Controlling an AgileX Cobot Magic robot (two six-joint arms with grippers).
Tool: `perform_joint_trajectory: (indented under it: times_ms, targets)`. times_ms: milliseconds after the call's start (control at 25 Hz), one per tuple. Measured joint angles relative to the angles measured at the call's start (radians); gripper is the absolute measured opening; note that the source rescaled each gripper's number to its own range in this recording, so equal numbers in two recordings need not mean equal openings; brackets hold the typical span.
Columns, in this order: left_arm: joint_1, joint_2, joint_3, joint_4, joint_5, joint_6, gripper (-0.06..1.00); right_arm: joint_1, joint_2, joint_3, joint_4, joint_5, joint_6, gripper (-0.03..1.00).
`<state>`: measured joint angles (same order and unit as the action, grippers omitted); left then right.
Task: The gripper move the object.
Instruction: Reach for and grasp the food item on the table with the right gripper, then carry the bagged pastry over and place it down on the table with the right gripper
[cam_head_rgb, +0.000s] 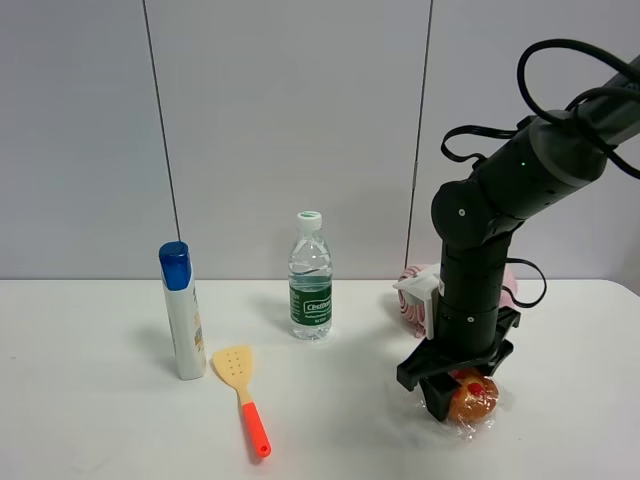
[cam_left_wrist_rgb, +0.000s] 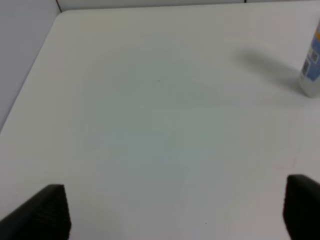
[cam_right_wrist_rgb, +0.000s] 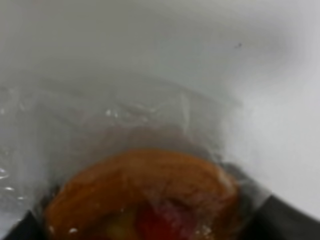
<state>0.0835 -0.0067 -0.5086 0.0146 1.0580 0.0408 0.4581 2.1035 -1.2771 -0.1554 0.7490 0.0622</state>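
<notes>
We're at the near right of the table (cam_head_rgb: 100, 420), where the right gripper (cam_head_rgb: 452, 385) stands straight down over the wrapped pastry (cam_head_rgb: 472, 398) — its fingers (cam_right_wrist_rgb: 285, 220) sit against either side of the crinkly film, so we call that clamped on it. The pastry looks to be resting on the tabletop, just in front of the rolled pink towel (cam_head_rgb: 412, 300); the upright pose leaves the arm clear of that roll. The left gripper (cam_left_wrist_rgb: 177, 200) hangs with fingers spread wide above bare table — parked out of the way, we reckon. The water bottle (cam_head_rgb: 310, 290) and spatula (cam_head_rgb: 245, 395) lie well apart, so a lift should meet nothing
</notes>
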Motion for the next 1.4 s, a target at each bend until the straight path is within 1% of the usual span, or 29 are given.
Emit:
perform_joint_trajectory:
  times_ms: [120, 200, 240, 360, 520, 640, 720, 840, 920, 1000, 1080, 1240, 1400]
  targets:
    - [0.0, 0.0, 0.0, 0.0, 0.0, 0.0, 1.0, 0.0, 0.0, -0.001, 0.011, 0.005, 0.002, 0.0]
    - [0.0, 0.0, 0.0, 0.0, 0.0, 0.0, 1.0, 0.0, -0.001, -0.007, 0.023, 0.026, 0.002, 0.0]
    - [0.0, 0.0, 0.0, 0.0, 0.0, 0.0, 1.0, 0.0, -0.005, -0.011, 0.037, 0.043, 0.0, 0.0]
    - [0.0, 0.0, 0.0, 0.0, 0.0, 0.0, 1.0, 0.003, -0.032, -0.053, 0.077, 0.145, -0.031, 0.0]
    - [0.0, 0.0, 0.0, 0.0, 0.0, 0.0, 1.0, 0.057, -0.125, -0.189, 0.15, 0.289, -0.109, 0.0]
    - [0.0, 0.0, 0.0, 0.0, 0.0, 0.0, 1.0, 0.136, -0.165, -0.362, 0.211, 0.403, -0.177, 0.0]
    - [0.0, 0.0, 0.0, 0.0, 0.0, 0.0, 1.0, 0.202, -0.167, -0.474, 0.236, 0.443, -0.204, 0.0]
    - [0.0, 0.0, 0.0, 0.0, 0.0, 0.0, 1.0, 0.284, -0.154, -0.639, 0.254, 0.456, -0.223, 0.0]
    - [0.0, 0.0, 0.0, 0.0, 0.0, 0.0, 1.0, 0.323, -0.128, -0.738, 0.259, 0.457, -0.227, 0.0]
    - [0.0, 0.0, 0.0, 0.0, 0.0, 0.0, 1.0, 0.358, -0.093, -0.802, 0.259, 0.458, -0.229, 0.0]
    - [0.0, 0.0, 0.0, 0.0, 0.0, 0.0, 1.0, 0.388, -0.054, -0.831, 0.265, 0.458, -0.248, 0.0]
    - [0.0, 0.0, 0.0, 0.0, 0.0, 0.0, 1.0, 0.45, 0.023, -0.838, 0.309, 0.465, -0.282, 0.0]
    - [0.0, 0.0, 0.0, 0.0, 0.0, 0.0, 1.0, 0.505, 0.096, -0.84, 0.312, 0.471, -0.323, 0.0]
